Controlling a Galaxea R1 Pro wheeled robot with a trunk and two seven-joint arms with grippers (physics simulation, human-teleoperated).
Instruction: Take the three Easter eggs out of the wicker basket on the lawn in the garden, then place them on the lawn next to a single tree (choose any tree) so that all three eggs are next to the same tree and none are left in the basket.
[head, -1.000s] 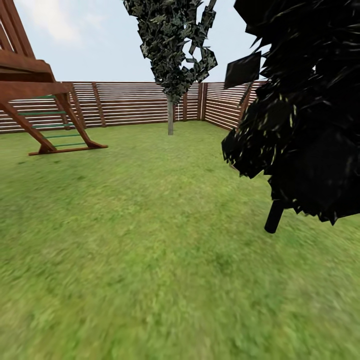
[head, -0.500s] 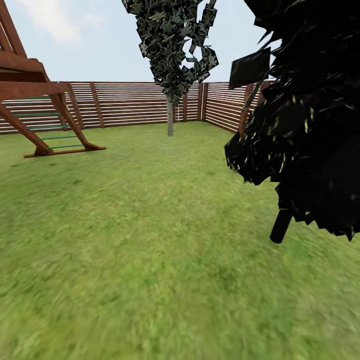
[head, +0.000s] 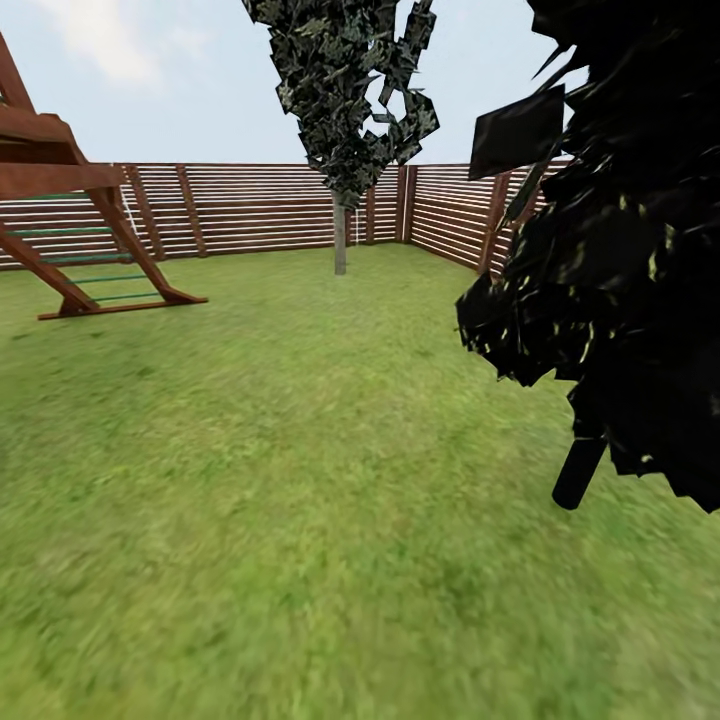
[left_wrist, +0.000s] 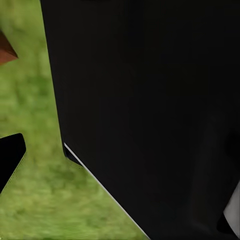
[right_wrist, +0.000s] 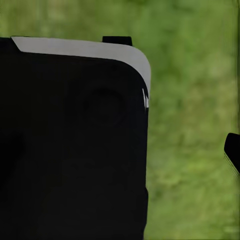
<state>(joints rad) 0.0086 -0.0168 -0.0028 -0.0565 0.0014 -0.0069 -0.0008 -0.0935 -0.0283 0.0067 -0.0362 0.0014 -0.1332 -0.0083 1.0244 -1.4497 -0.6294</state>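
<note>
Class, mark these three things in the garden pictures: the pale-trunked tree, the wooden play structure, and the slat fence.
pale-trunked tree (head: 341, 240): head view, on its grey trunk.
wooden play structure (head: 120, 225): head view, on a slanted brown leg.
slat fence (head: 260, 205): head view, on the back wall's horizontal slats.

Head camera faces across the lawn (head: 300, 480); both wrist cameras look down at it closely.

Dark robot body (left_wrist: 150, 100) fills wrist cams.

The dark tree (head: 620, 250) and the wooden play structure (head: 70, 220) are cut off by the edges; the near lawn (head: 300, 600) is blurry.
</note>
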